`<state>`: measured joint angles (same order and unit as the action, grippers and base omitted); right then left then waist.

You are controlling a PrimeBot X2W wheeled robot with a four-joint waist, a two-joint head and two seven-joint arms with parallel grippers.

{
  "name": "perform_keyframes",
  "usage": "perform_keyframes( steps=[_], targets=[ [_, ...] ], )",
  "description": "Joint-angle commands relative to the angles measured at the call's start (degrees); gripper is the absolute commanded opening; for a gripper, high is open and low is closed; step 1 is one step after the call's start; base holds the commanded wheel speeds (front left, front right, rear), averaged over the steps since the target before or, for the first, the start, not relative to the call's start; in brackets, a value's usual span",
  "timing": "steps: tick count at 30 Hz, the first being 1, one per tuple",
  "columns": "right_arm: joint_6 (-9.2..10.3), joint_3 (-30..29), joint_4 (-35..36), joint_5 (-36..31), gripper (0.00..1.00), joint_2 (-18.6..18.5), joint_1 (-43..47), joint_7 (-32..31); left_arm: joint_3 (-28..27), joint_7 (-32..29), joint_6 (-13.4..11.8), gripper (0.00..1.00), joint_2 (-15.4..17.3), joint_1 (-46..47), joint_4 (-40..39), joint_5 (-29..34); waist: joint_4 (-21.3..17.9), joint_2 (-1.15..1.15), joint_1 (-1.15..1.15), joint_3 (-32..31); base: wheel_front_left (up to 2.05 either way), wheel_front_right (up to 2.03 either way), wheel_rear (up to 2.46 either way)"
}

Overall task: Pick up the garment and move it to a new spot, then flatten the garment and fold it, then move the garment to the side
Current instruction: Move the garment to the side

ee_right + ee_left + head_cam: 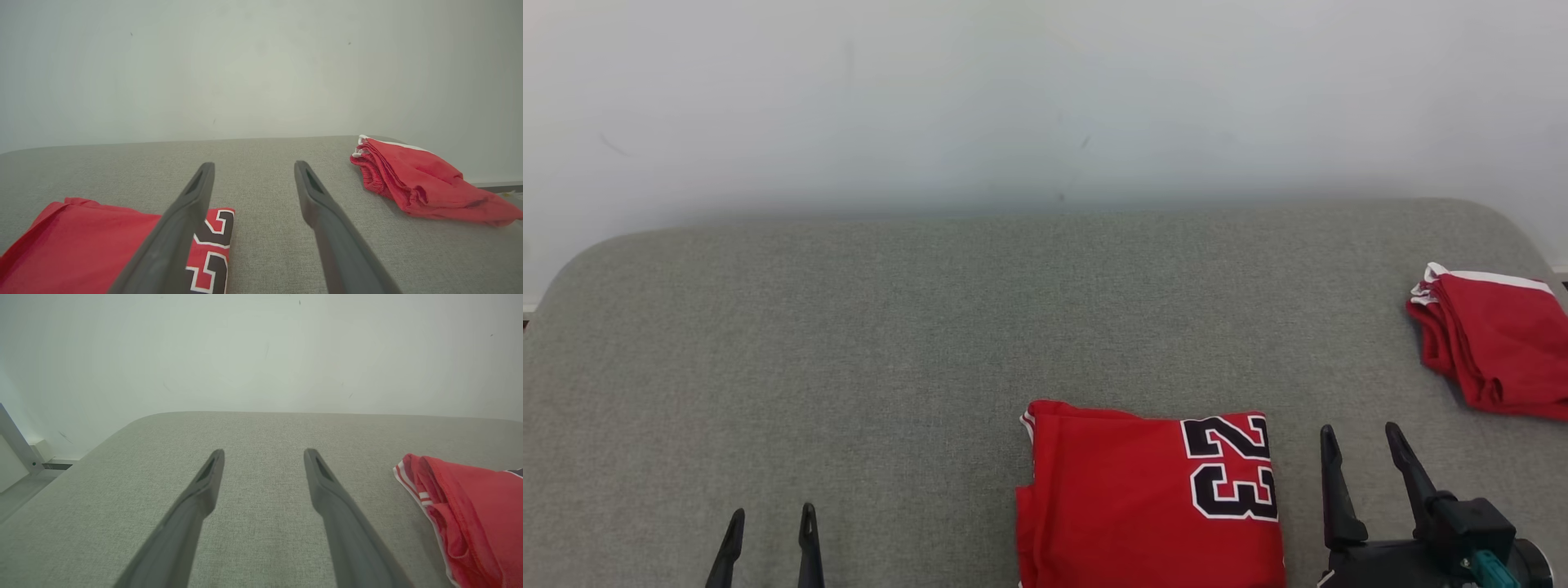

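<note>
A: What takes up the most room?
B: A pale wall [1045, 98] at the back, and below it a grey fabric surface [849, 343] with rounded far corners.
A: Where is the garment?
B: The red jersey [1127, 498] lies folded at the near edge, right of centre, with its black "23" showing on its right side. A pair of red shorts [1494, 343] with white trim lies bunched at the far right, well apart from it.
A: And the arms?
B: The right gripper [1360, 430] is just beside the jersey's right edge, fingers spread wide, holding nothing. The left gripper [772, 512] is at the lower left, well apart from the jersey, also wide and empty.
</note>
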<state>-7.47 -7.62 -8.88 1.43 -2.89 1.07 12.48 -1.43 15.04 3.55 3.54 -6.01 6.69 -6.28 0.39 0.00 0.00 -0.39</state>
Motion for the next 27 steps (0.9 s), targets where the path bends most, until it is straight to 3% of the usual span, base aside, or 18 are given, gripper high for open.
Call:
perform_keyframes(
  steps=[1,7,17,22,27],
  targets=[
    [0.00,0.30,0.50,0.27,1.00,0.07,-0.37,-0.73,-0.11,0.16,0.28,1.00,-0.20,-0.28,0.18,0.44,0.23,0.00,0.00,0.01,0.00,0.00,0.00],
    [0.00,1.00,5.67,2.83,1.00,0.10,-0.82,-16.50,-0.41,0.16,0.58,1.00,-0.37,-0.16,0.02,0.73,1.08,0.00,0.00,0.47,0.00,0.00,0.00],
    [0.00,-1.73,15.82,2.53,1.00,0.09,-1.17,-49.51,0.55,0.16,0.88,1.00,-0.64,1.37,0.23,0.52,2.94,0.00,0.00,3.08,0.00,0.00,0.00],
    [0.00,-1.79,17.03,2.95,1.00,0.04,-1.48,-57.50,1.55,0.16,0.94,1.00,-0.64,2.70,0.12,0.37,4.74,0.00,0.00,5.54,0.00,0.00,0.00],
    [0.00,-2.51,15.39,3.43,1.00,0.08,-2.89,-60.13,2.04,0.16,0.94,1.00,-0.67,3.88,-0.33,0.34,6.76,0.00,0.00,8.12,0.00,0.00,0.00]
  ],
)
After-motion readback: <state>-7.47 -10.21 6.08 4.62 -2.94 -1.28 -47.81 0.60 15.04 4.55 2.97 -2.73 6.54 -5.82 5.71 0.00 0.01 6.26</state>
